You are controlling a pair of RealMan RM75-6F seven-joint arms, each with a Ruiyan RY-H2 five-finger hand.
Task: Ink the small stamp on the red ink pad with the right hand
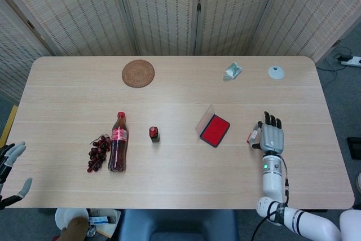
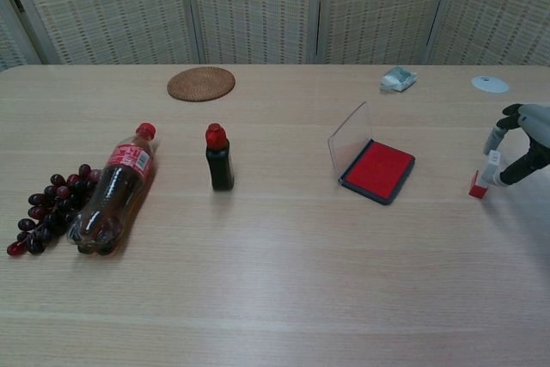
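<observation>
Standing tilted on the pale wooden counter [image 2: 275, 281], the small stamp with its white handle and red base [image 2: 481, 177] sits at the tips of the right hand [image 2: 521, 141], whose fingers [image 2: 493, 137] curl down around the handle; whether they actually pinch it or only touch it cannot be told from either view. The base looks to be on the counter, so the lift has probably not begun.

A loose pinch is the main risk: so slight and leaning a stamp could topple or skid off, beyond the fingertips. Closing high on the handle might lever the base out sideways.

Well apart from the fingers, toward the counter's middle, lies the dark-framed red ink pad [image 2: 378, 169]. Its clear plastic lid [image 2: 349, 138] stands open on the side away from the hand, so a carry that overshoots could knock it.

Far off over the counter's left end, the left hand [image 1: 10, 165] hangs with fingers spread, holding nothing.
</observation>
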